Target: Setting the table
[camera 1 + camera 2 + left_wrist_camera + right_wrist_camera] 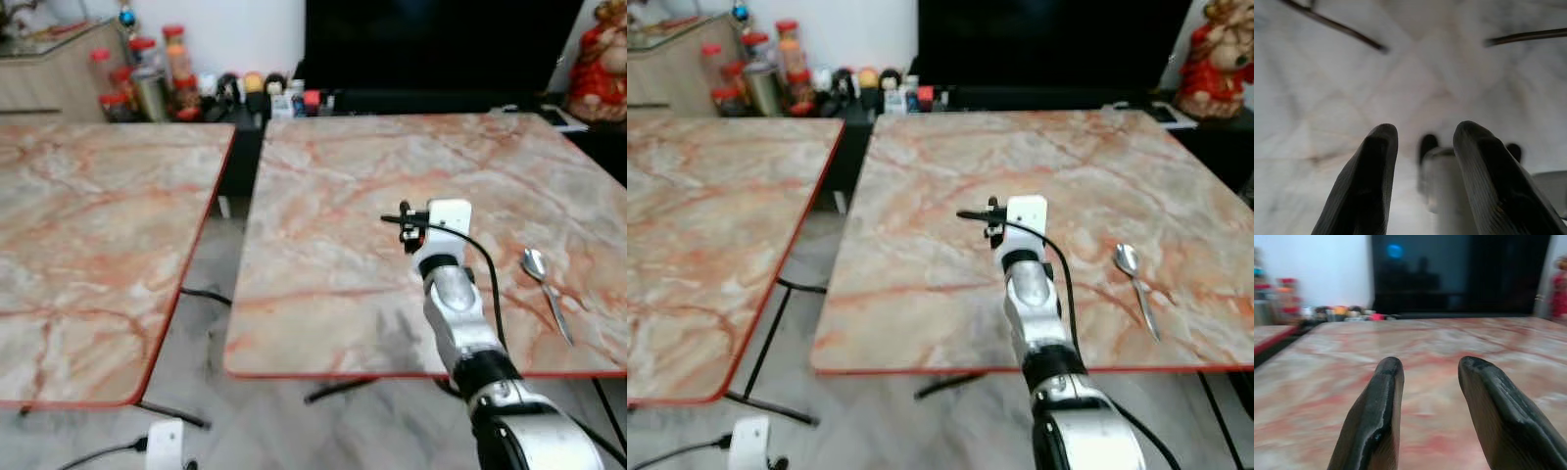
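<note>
Starting at nine o'clock, a second marble counter (98,245) stands apart across a gap of floor; jars and bottles (147,73) crowd a shelf at eleven o'clock. The left tool (1422,142) hangs over pale floor, its fingers parted a moderate way with nothing between them. At the centre the right arm reaches over the near edge of the main counter (392,157), and the right tool (1425,377) points toward twelve o'clock, fingers moderately apart and empty above the marble. A spoon (545,289) lies at about three o'clock of that wrist, near the front edge, bowl pointing away from the robot. One piece of cutlery appears laid, so the setting seems early. The next move likely calls for pulling the right arm back to fetch another item.
</note>
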